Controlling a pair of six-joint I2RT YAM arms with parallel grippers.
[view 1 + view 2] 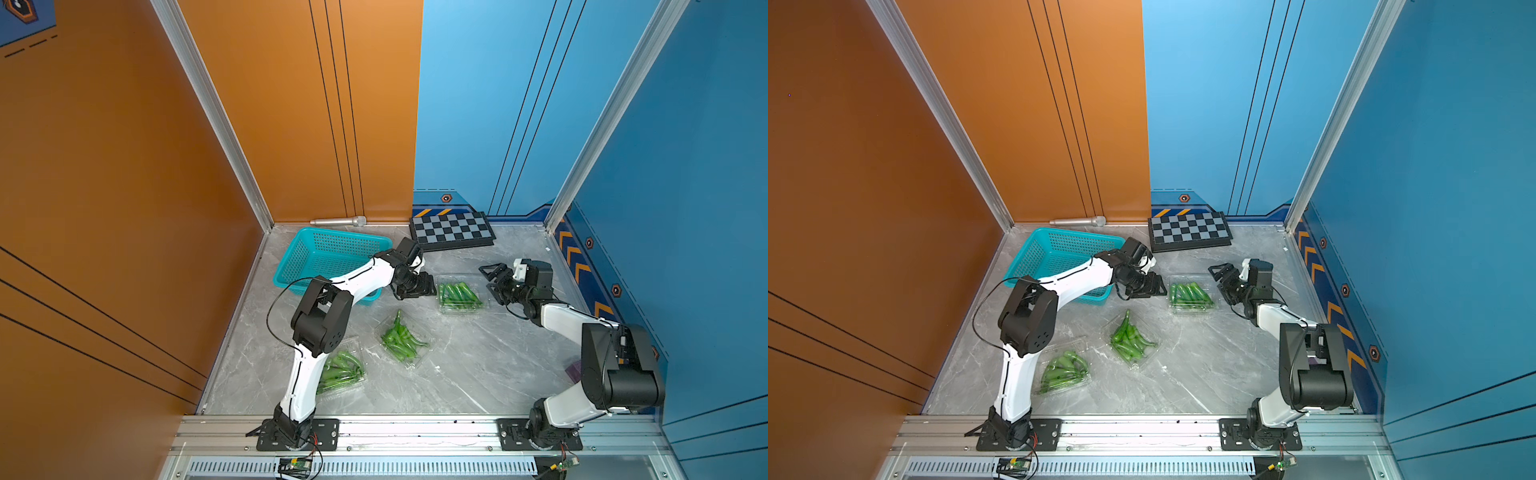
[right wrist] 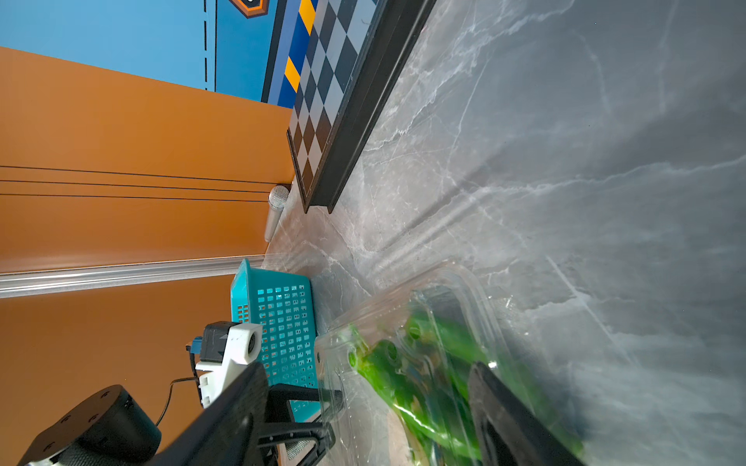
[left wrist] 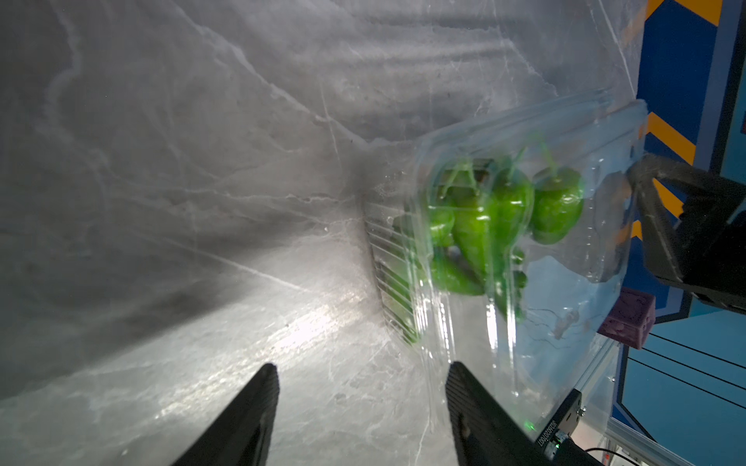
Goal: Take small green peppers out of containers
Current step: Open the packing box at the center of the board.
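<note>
On the far half of the marble-patterned table (image 1: 478,365), the far clamshell container (image 1: 459,296) lies between the two arms, with its small green peppers (image 1: 457,293) lined up side by side inside. The left gripper (image 1: 428,286) sits just beside one short end. Its jaws are apart, with only bare table between them in the left wrist view, and one finger (image 3: 472,403) is close against the clear plastic edge; it grasps nothing. The right gripper (image 1: 488,279) faces the opposite end, its jaws spread wide and framing the box in the right wrist view. Nothing looks clamped, though I cannot tell whether a finger touches the plastic.

The middle clamshell container (image 1: 404,340) holds a loose heap, with one pepper poking past its far edge. The near clamshell container (image 1: 343,370), partly under the left arm, has its peppers in it too. No pepper lies loose on the table, and none shows in the visible part of the teal perforated basket (image 1: 345,235).

I judge the task to be at its very start. No box has been emptied, so all three are left to do, beginning with the far one. The clear plastic does not let me say whether any lid is unlatched.
</note>
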